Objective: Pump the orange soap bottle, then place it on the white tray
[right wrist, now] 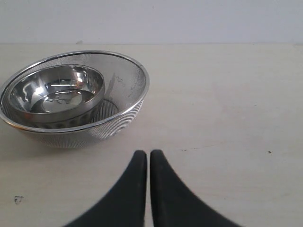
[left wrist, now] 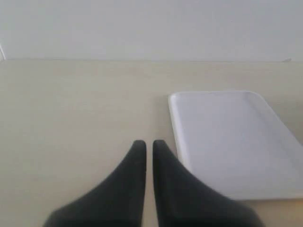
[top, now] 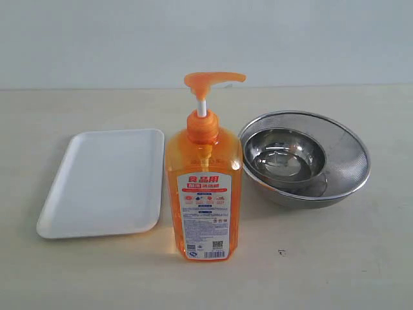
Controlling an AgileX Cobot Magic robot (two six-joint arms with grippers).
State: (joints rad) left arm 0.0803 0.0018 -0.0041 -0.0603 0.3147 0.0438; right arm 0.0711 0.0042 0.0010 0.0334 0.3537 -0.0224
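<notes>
Orange soap bottle (top: pixel 204 194) upright, white tray (top: pixel 103 184) just beside it; L gripper (left wrist: pixel 149 143) & R gripper (right wrist: pixel 148 154) both pressed together.

I see the orange soap bottle (top: pixel 204 194) upright on the table (top: pixel 335 271). The white tray (top: pixel 97 187) lies just left of it; a steel mesh bowl (top: pixel 352 165) holding a smaller steel bowl (top: pixel 284 158) sits right of it.

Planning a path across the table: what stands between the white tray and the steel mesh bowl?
The orange soap bottle stands upright between them, as the exterior view shows.
</notes>
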